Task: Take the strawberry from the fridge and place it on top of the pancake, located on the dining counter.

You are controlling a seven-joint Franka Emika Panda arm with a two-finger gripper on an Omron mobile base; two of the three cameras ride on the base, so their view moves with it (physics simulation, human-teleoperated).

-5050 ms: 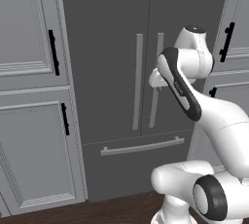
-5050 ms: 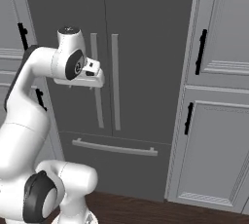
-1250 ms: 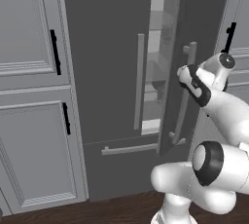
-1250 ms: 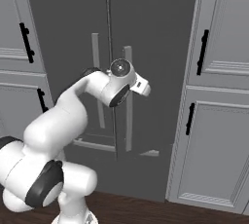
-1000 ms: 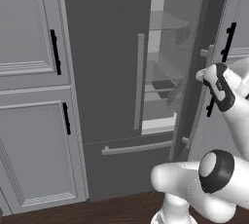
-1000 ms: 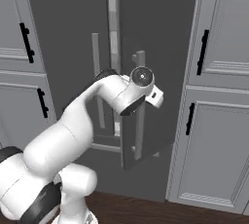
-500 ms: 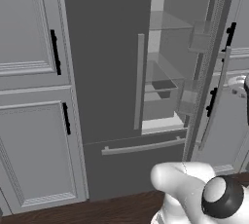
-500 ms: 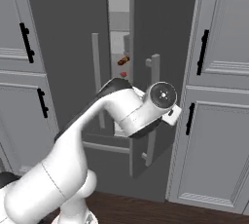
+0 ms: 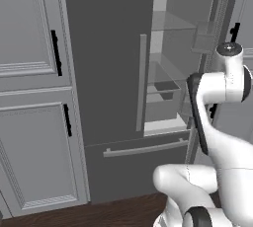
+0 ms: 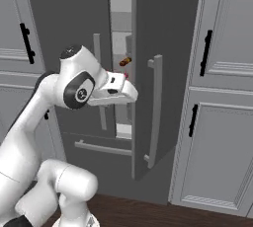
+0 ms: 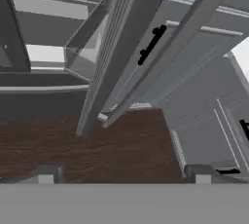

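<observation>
One gap is what the next move hangs on: the fridge (image 9: 108, 73) has its right door (image 10: 153, 73) swung partway out, and the gripper (image 11: 124, 172), jaws spread wide with nothing between them, sits just outside that door's edge. The strawberry (image 10: 126, 75) looks like a tiny pinkish-red speck on a shelf, just beyond the hand and a bit above it, under a small orange-brown item (image 10: 125, 61). It's too small to call any long axis, so I'd guess the hand goes straight in through the gap.

You are facing a wall of light grey panelled cabinets (image 9: 29, 97) with short black handles (image 9: 56, 53). More panelled cabinet doors (image 10: 222, 97) stand on the other side, and dark brown wood flooring (image 11: 97, 145) runs below them.
</observation>
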